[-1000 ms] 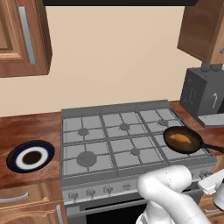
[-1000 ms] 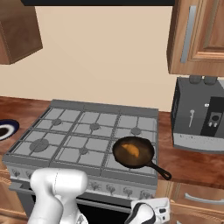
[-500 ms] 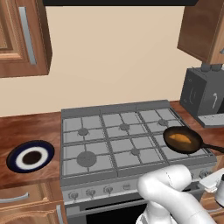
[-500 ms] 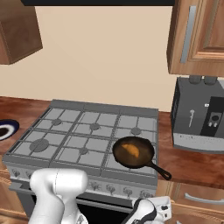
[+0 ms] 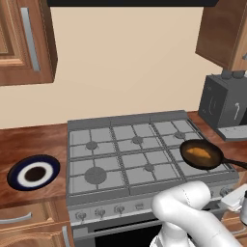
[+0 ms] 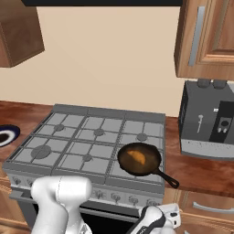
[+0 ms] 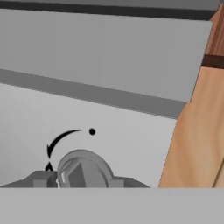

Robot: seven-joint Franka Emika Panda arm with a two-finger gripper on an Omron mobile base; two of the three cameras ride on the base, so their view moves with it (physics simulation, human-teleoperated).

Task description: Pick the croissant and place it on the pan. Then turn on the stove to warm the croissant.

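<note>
Seeing the croissant (image 5: pixel 198 153) lying right in the bowl of the pan (image 5: pixel 212 161), so no chasing it around the counter. Sitting the pan on the front right burner of the stove (image 5: pixel 120 164), with the long black handle sticking out past the right edge over the wooden counter (image 5: pixel 29 140). Same thing from the other side, too.

Looking down the hand camera now: closing the gripper (image 7: pixel 83 180) narrow around a round grey knob (image 7: pixel 83 168) on the stove's front panel, one finger (image 7: pixel 41 179) pressing against each side of it. Spotting a black curved arrow and dot (image 7: pixel 61 140) printed just above the knob, and a wooden cabinet panel (image 7: pixel 197 131) crowding in close on the right of that view. Reaching very low here, down at the front of the stove, level with the row of knobs (image 6: pixel 116 197).

Noticing other stuff around: a blue-rimmed plate (image 5: pixel 53 169) parked on the counter left of the stove, well away from the pan, and a dark coffee machine (image 5: pixel 226 106) standing on the counter to the right, near the pan handle. Hanging wooden wall cabinets (image 5: pixel 24 43) up on both sides. Blocking a good chunk of the oven front with the white arm (image 5: pixel 188 212) in both base views.
</note>
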